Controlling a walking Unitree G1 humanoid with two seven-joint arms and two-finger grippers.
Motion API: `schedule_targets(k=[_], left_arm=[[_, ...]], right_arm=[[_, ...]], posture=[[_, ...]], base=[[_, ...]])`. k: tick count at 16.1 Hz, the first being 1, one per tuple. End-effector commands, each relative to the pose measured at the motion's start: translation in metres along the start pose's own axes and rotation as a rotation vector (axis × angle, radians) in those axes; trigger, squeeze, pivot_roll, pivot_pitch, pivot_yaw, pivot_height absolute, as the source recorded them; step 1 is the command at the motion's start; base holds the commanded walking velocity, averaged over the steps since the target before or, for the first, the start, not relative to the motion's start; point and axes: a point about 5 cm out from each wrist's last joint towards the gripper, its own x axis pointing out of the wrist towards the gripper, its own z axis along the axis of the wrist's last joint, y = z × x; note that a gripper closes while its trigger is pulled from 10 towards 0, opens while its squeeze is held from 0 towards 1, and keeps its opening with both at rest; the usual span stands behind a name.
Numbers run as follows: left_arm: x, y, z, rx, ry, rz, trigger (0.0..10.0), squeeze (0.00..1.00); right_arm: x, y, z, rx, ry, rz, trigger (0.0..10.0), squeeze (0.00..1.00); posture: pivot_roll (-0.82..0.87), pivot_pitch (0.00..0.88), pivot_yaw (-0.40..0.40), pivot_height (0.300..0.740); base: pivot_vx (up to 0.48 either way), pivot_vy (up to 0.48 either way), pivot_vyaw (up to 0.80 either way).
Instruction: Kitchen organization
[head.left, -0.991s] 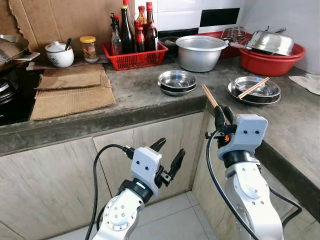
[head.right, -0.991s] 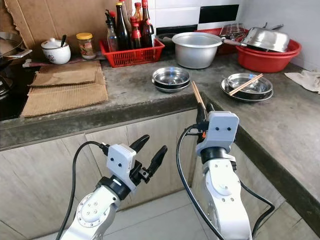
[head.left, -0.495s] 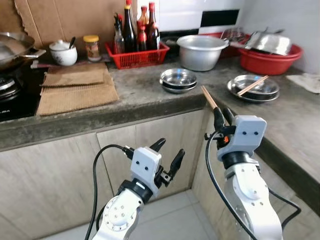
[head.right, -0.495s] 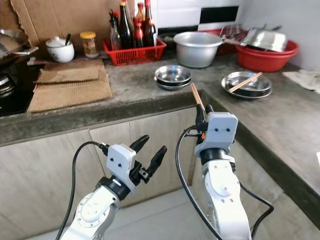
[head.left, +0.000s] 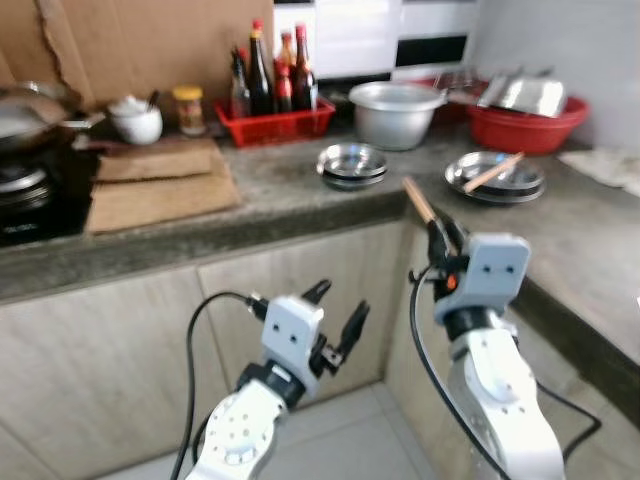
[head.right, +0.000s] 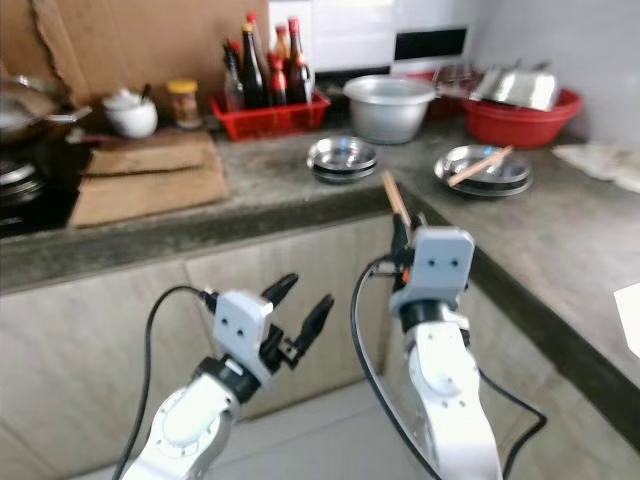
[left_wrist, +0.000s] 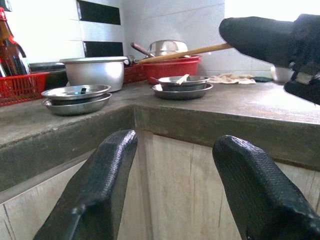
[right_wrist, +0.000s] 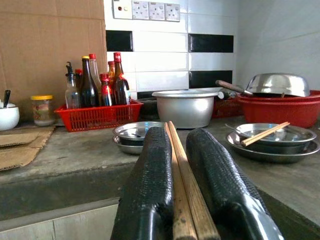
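Note:
My right gripper (head.left: 441, 234) is shut on a pair of wooden chopsticks (head.left: 419, 199), held about level, pointing forward, above the height of the grey countertop (head.left: 270, 195). The right wrist view has the chopsticks (right_wrist: 182, 185) clamped between both black fingers (right_wrist: 150, 190). My left gripper (head.left: 339, 301) stands open and empty in front of the cabinet doors, lower and to the left. Another pair of chopsticks (head.left: 492, 172) lies across stacked steel plates (head.left: 520, 186) on the counter. Two stacked steel bowls (head.left: 352, 163) sit near the counter's edge.
At the back stand a red basket of sauce bottles (head.left: 275, 118), an aluminium pot (head.left: 395, 108) and a red basin (head.left: 528, 124) holding a steel bowl. Cardboard sheets (head.left: 160, 188), a white pot (head.left: 135, 122), a jar (head.left: 187, 108) and a wok (head.left: 30, 112) are left.
The whole view has shifted and blurred, so the camera has moved; the counter looks a little farther off. Both arms keep their pose, with the chopsticks still held.

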Motion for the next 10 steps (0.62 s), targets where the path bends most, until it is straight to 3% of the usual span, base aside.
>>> schedule_targets(k=[1, 7, 9, 10], left_arm=[[0.0011, 0.0001, 0.0003, 0.010, 0.006, 0.001, 10.0, 0.00], [0.0009, 0.0002, 0.0003, 0.008, 0.008, 0.004, 10.0, 0.00], [0.0006, 0.0004, 0.0003, 0.008, 0.009, 0.005, 10.0, 0.00], [0.0005, 0.0004, 0.0002, 0.008, 0.010, 0.006, 10.0, 0.00]], right_arm=[[0.0008, 0.0004, 0.0015, -0.005, -0.002, 0.003, 10.0, 0.00], [0.0005, 0.0002, 0.0019, -0.006, -0.002, -0.003, 10.0, 0.00], [0.0002, 0.0003, 0.0017, -0.006, 0.000, -0.004, 10.0, 0.00], [0.0002, 0.0004, 0.0015, -0.006, 0.001, -0.003, 10.0, 0.00]], posture=[[0.00, 0.000, -0.022, 0.740], [0.00, 0.000, -0.020, 0.740], [0.00, 0.000, -0.020, 0.740], [0.00, 0.000, -0.020, 0.740]], base=[[-0.480, 0.000, 0.00], [0.000, 0.000, 0.00], [-0.480, 0.000, 0.00], [0.000, 0.000, 0.00]])
